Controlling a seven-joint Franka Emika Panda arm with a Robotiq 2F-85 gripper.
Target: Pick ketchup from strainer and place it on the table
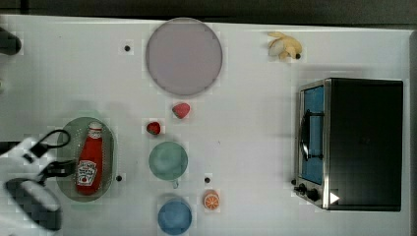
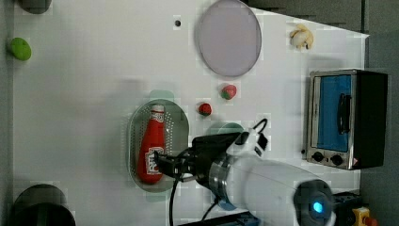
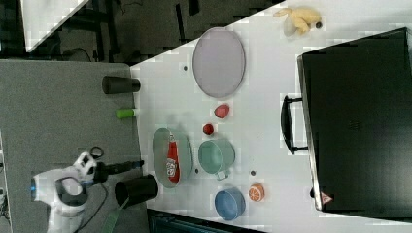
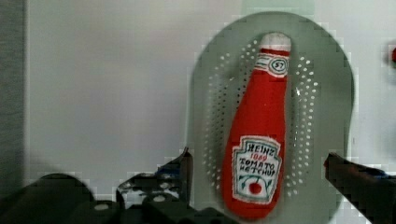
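The red ketchup (image 1: pixel 90 160) bottle with a white cap lies flat in the pale green oval strainer (image 1: pixel 65 135) on the white table (image 1: pixel 246 98). Its cap points toward the grey-lilac plate. My gripper (image 1: pixel 63 169) hangs above the strainer's end where the bottle's label is. In the wrist view the gripper (image 4: pixel 261 186) is open, with one finger on either side of the ketchup (image 4: pixel 259 126) at its labelled base and a gap on both sides. The left view has the gripper (image 2: pixel 169 165) beside the ketchup (image 2: pixel 151 146) label, over the strainer (image 2: pixel 181 123).
A green cup (image 1: pixel 168 160), a blue cup (image 1: pixel 174 216), an orange half (image 1: pixel 211 200) and two strawberries (image 1: pixel 153 128) lie near the strainer. The plate (image 1: pixel 183 56), a banana (image 1: pixel 284 45) and a toaster oven (image 1: pixel 354 142) are farther off. A black cylinder (image 2: pixel 40 207) stands near the table corner.
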